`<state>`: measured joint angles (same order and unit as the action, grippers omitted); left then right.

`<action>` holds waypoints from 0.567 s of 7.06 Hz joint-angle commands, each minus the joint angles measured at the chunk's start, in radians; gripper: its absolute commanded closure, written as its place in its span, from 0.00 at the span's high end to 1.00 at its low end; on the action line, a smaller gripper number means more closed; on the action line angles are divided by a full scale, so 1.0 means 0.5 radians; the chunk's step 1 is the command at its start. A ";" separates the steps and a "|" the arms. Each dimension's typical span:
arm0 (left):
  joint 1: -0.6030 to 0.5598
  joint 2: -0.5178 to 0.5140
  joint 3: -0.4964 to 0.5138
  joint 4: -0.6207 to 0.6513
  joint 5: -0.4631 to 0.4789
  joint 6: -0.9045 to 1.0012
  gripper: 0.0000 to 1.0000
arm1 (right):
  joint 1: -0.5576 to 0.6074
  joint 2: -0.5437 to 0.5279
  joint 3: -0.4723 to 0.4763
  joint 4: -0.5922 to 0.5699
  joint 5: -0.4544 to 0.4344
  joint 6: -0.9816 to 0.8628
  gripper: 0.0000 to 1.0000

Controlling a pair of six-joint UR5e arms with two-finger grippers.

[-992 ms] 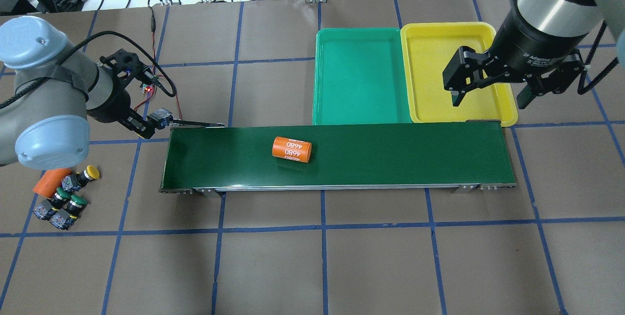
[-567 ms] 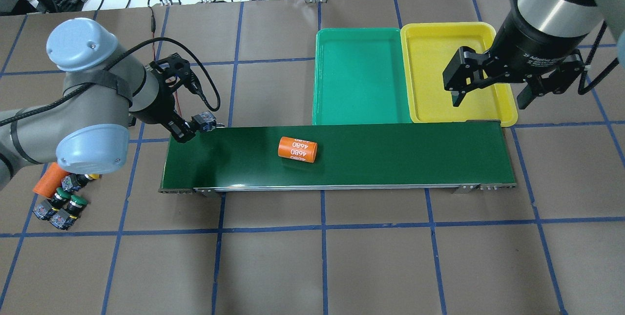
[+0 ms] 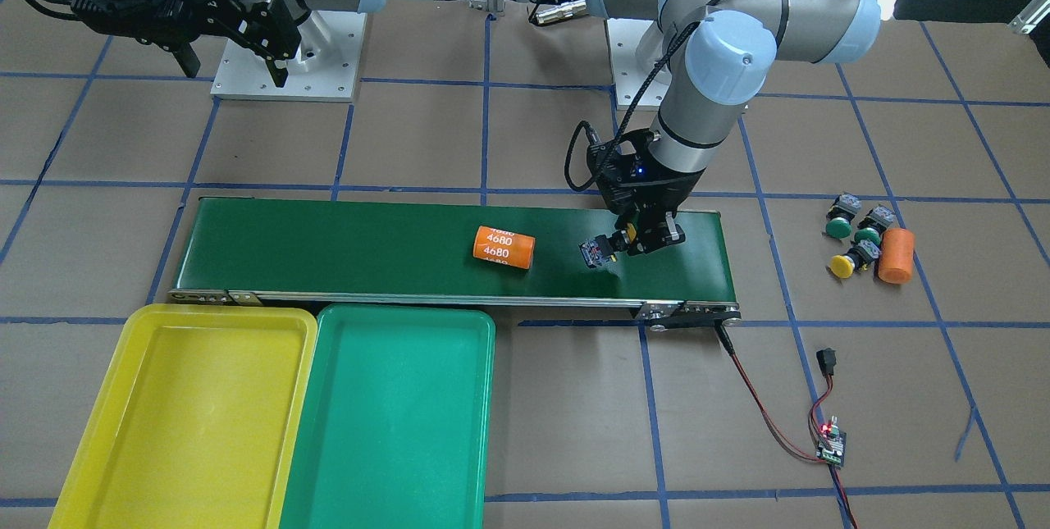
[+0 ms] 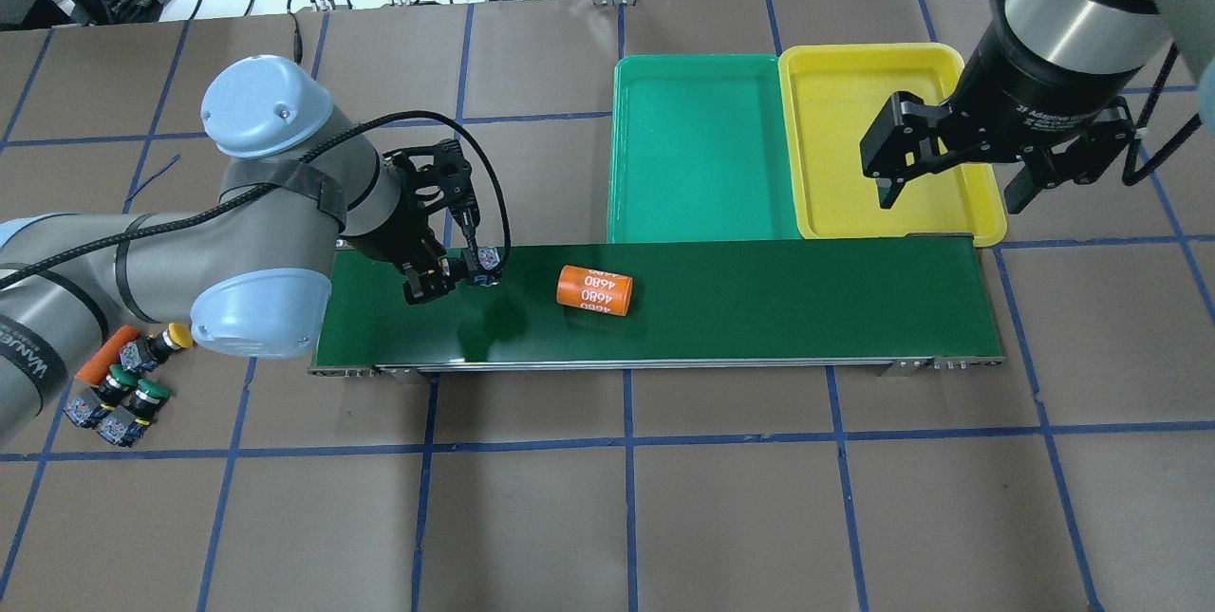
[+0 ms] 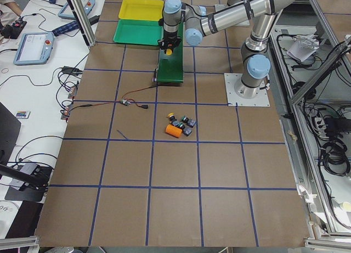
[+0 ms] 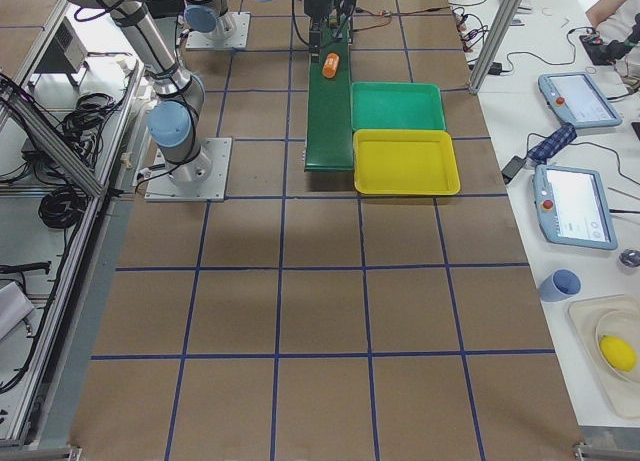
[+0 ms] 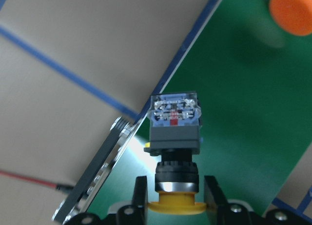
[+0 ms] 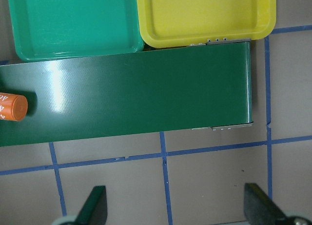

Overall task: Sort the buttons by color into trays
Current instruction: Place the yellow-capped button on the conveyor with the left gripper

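My left gripper (image 4: pixel 446 278) is shut on a yellow button (image 4: pixel 487 261) and holds it sideways above the left part of the belt; the wrist view shows its yellow head (image 7: pixel 174 132) between the fingers. One yellow button (image 4: pixel 177 338) and two green buttons (image 4: pixel 123 375) (image 4: pixel 152 391) lie in a cluster on the table at the left. The green tray (image 4: pixel 702 147) and the yellow tray (image 4: pixel 845 109) sit side by side behind the belt. My right gripper (image 4: pixel 949 199) is open and empty above the yellow tray's near edge.
An orange cylinder marked 4680 (image 4: pixel 594 290) lies on the dark-green conveyor belt (image 4: pixel 778 308), just right of the held button. A second orange cylinder (image 3: pixel 896 256) lies by the button cluster. A small circuit board with red wires (image 3: pixel 828 440) lies beyond the belt's left end.
My left arm has carried the yellow button rightward, from the belt's left end to above the belt. The 4680 cylinder has drifted right. The right arm has not moved.
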<state>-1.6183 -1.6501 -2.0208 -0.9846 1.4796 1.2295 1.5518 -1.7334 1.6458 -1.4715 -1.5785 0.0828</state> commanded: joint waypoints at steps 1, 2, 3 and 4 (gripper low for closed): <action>-0.086 -0.056 0.001 -0.025 -0.038 -0.026 0.86 | 0.001 0.003 0.000 0.001 0.003 0.012 1.00; -0.086 -0.050 -0.002 -0.025 -0.063 -0.032 1.00 | 0.001 0.003 0.003 0.001 0.003 0.088 1.00; -0.068 -0.004 0.010 -0.019 -0.042 -0.032 1.00 | -0.002 0.003 0.013 0.001 0.003 0.125 1.00; -0.013 0.026 0.013 -0.022 -0.026 -0.041 1.00 | 0.001 0.000 0.013 0.004 0.000 0.126 1.00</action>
<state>-1.6472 -1.6556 -2.0171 -0.9949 1.4594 1.2132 1.5519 -1.7322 1.6504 -1.4708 -1.5773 0.1346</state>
